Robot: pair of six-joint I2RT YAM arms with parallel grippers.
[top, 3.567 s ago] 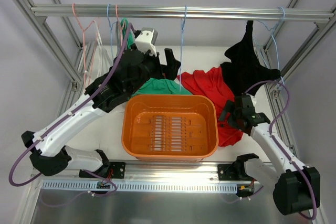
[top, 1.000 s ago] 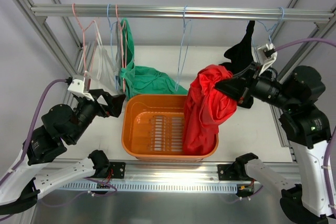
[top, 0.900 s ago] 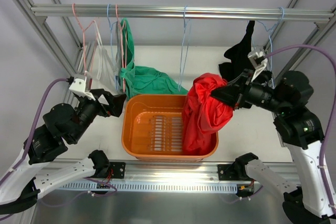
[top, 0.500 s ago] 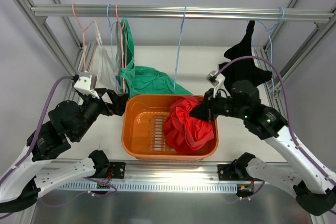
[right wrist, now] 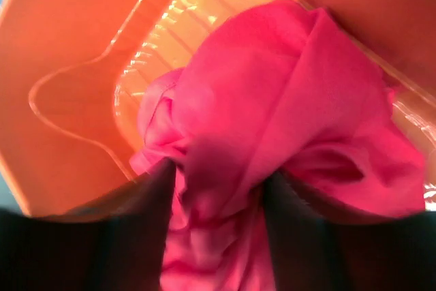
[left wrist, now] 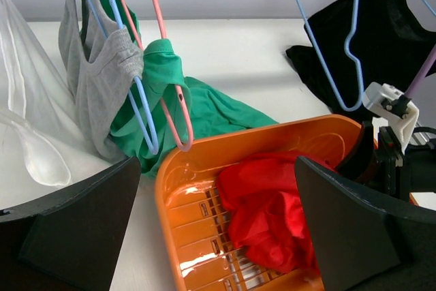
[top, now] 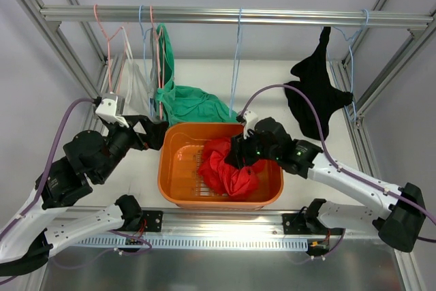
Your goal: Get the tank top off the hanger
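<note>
The red tank top [top: 228, 170] lies bunched inside the orange basket [top: 162, 175], off its hanger. My right gripper [top: 238, 151] is down in the basket and opening around the red cloth, which fills the space between its fingers in the right wrist view [right wrist: 272, 100]. The bare blue hanger [top: 235, 66] hangs from the rail above the basket's far edge. My left gripper [top: 151, 134] is open and empty, hovering just left of the basket; its view shows the red top [left wrist: 272, 202] in the basket [left wrist: 163, 195].
On the rail [top: 225, 15] at left hang pink hangers [top: 109, 39], a grey top [left wrist: 95, 66] and a green garment [top: 194, 103] that trails onto the table. A black garment [top: 317, 86] hangs on a blue hanger at right.
My right gripper has carried the red top from high at the right, leftward and down into the basket. The left arm has barely moved in the last second.
</note>
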